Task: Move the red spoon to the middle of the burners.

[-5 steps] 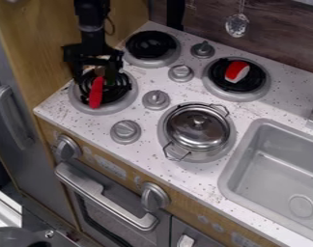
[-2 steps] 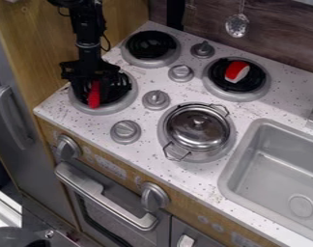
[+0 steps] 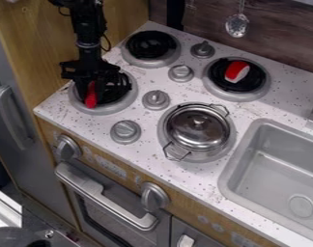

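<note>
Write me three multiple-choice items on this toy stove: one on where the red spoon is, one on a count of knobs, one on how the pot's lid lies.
1. Where is the red spoon?
A) In the sink
B) At the front-left burner
C) On the pot's lid

2. How many knobs stand up from the white countertop?
A) Two
B) Six
C) Four

3. How is the lid of the pot?
A) On the pot, its small top handle up
B) Off, leaning on the pot
C) On the pot, upside down

Answers:
1. B: the red shows within that burner's round outline.
2. C: four grey knobs sit among the burners.
3. A: the lid covers the pot, with the small handle at its centre.
</note>
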